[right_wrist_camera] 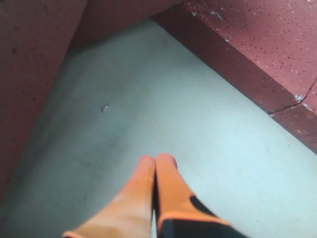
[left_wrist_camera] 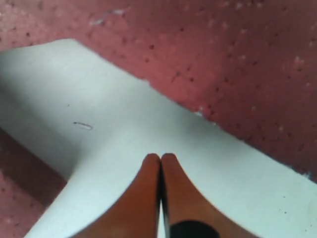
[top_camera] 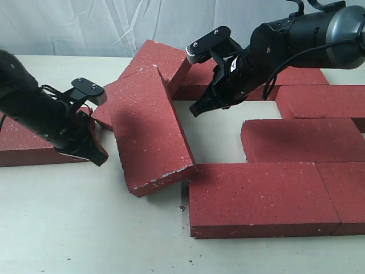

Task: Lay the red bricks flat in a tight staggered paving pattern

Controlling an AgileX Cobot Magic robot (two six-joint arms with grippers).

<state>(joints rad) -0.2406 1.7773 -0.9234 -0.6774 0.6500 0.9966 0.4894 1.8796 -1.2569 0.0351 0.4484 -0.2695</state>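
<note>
Several red bricks lie on the table. A loose brick (top_camera: 149,128) sits askew in the middle, tilted over another brick (top_camera: 159,60) behind it. Flat bricks at the right form rows: a front one (top_camera: 256,197), a middle one (top_camera: 302,140) and a back one (top_camera: 319,100). One brick (top_camera: 25,145) lies at the left edge. My left gripper (top_camera: 98,158) is shut and empty just left of the skewed brick (left_wrist_camera: 237,59), above bare table. My right gripper (top_camera: 195,109) is shut and empty over the gap between the skewed brick and the rows; brick edges (right_wrist_camera: 257,54) show close by.
The pale table (top_camera: 85,228) has bare surface in front and in the pocket (top_camera: 214,137) between the rows and the skewed brick. A white cloth backdrop (top_camera: 85,25) hangs behind. A small crumb (top_camera: 182,208) lies near the front brick's corner.
</note>
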